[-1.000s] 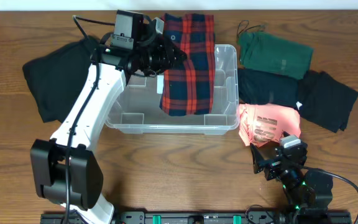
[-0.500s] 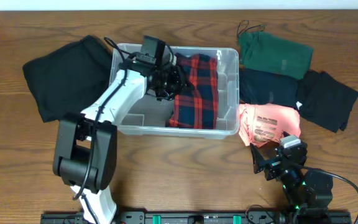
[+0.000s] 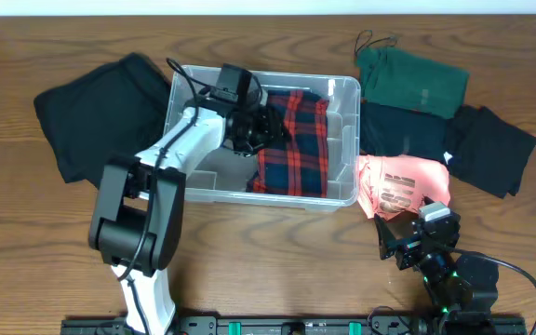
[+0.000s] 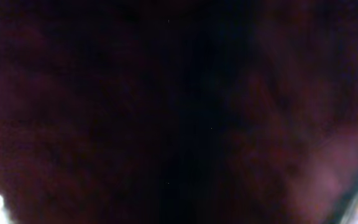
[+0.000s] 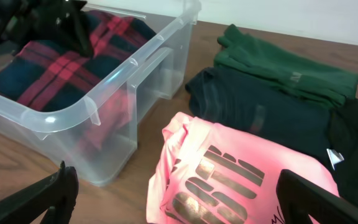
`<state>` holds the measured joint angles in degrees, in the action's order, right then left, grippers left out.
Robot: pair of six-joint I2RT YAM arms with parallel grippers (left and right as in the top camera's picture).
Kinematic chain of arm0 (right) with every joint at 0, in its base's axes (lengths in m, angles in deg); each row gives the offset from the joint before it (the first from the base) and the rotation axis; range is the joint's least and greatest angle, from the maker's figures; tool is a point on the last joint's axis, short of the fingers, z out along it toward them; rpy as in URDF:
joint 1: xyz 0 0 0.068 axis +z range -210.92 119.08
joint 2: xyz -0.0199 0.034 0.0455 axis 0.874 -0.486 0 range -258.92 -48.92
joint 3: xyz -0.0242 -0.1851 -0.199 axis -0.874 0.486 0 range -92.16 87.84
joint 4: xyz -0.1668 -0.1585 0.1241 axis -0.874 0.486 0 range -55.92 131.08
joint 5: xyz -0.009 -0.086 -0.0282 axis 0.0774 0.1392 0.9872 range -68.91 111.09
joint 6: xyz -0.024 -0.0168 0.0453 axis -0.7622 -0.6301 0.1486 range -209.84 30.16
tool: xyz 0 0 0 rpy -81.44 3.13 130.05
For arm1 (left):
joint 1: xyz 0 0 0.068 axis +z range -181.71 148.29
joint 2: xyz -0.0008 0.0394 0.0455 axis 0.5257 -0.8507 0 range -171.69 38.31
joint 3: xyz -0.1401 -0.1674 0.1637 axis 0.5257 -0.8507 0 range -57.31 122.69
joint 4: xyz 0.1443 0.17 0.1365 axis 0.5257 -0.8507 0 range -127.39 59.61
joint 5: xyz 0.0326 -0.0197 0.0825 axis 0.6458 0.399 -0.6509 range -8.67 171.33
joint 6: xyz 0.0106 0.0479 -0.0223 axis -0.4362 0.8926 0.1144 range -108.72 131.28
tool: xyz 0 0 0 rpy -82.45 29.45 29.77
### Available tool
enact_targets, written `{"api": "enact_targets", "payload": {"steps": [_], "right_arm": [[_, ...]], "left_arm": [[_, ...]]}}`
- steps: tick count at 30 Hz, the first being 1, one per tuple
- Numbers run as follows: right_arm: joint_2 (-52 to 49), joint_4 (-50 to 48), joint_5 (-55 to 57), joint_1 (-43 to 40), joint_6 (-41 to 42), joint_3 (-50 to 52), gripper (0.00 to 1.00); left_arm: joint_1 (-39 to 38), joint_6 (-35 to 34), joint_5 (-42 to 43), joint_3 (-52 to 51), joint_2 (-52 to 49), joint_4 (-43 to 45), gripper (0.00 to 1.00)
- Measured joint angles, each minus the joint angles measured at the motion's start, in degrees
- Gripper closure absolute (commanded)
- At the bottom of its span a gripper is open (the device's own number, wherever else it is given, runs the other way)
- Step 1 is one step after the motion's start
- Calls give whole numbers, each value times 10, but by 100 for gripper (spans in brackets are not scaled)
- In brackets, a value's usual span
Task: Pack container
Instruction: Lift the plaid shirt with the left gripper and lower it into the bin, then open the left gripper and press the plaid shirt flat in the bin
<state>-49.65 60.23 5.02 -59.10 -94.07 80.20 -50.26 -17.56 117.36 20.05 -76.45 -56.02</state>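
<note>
The clear plastic container (image 3: 203, 179) stands at the table's middle, and its near corner (image 5: 120, 109) shows in the right wrist view. A folded red and navy plaid cloth (image 3: 298, 147) lies in its right half. My left gripper (image 3: 266, 127) is down inside the container against the plaid cloth's left edge. Whether its jaws hold the cloth does not show, and the left wrist view is almost wholly dark. My right gripper (image 3: 413, 238) hovers at the front right, open, just short of a pink printed shirt (image 5: 241, 180).
Right of the container lie a green garment (image 3: 409, 79), a dark navy one (image 3: 400, 130), the pink shirt (image 3: 400, 184) and a black one (image 3: 491, 149). Another black garment (image 3: 96, 116) lies left of the container.
My left arm has come down from above the far rim and laid the plaid cloth into the container, where it now lies flat. The right arm has not moved.
</note>
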Motion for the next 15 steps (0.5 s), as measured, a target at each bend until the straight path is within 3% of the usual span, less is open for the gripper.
{"api": "enact_targets", "payload": {"steps": [1,7,15], "right_arm": [[0,0,0,0,0,0,1],[0,0,0,0,0,0,1],[0,0,0,0,0,0,1]], "left_arm": [[6,4,-1,0,2,-2,2],[64,20,-3,0,41,-14,2],[151,58,0,0,209,-12,2]]}}
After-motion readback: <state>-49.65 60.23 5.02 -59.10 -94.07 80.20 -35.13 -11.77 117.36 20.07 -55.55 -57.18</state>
